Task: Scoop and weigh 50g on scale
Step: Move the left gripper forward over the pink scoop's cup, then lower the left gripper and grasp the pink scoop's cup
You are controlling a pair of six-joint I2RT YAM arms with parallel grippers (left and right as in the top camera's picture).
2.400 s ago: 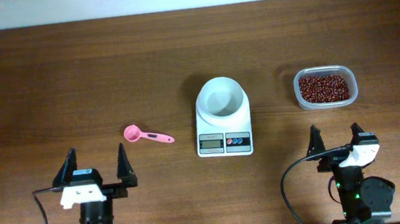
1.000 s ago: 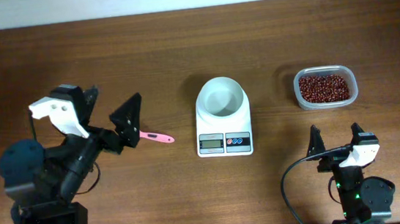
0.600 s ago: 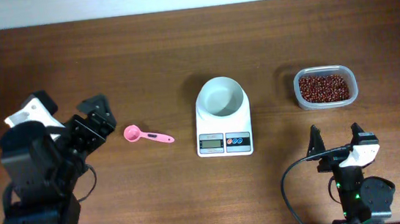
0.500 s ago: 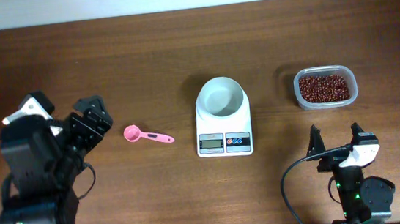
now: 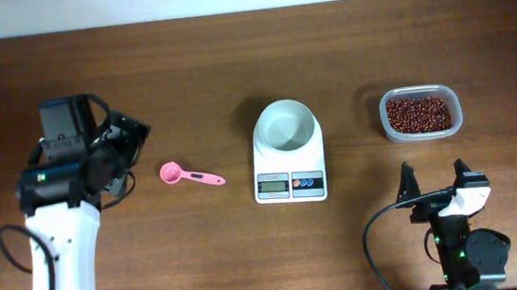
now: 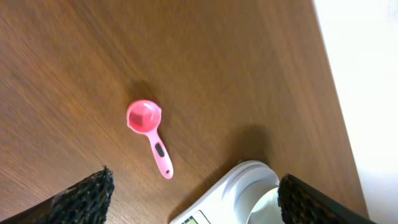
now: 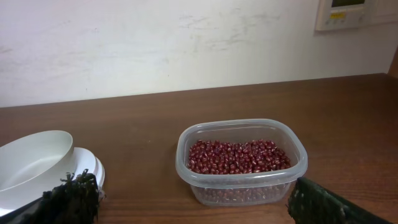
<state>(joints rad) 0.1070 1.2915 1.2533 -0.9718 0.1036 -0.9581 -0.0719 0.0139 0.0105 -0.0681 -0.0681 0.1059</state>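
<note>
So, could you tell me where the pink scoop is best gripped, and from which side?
Probably by its handle. The pink scoop lies flat on the table, its round cup toward the left arm and its thin, straight handle pointing toward the scale. Coming from above, with the fingers closing across the handle's narrow width, looks best.

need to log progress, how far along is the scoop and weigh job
Nothing is done yet: the bowl on the scale looks empty and the beans sit untouched in their tub. In hand: the left gripper hangs open above the pink scoop, not holding it. Left: grasping, scooping, pouring and weighing. The right gripper is open, away from the tub.
</note>
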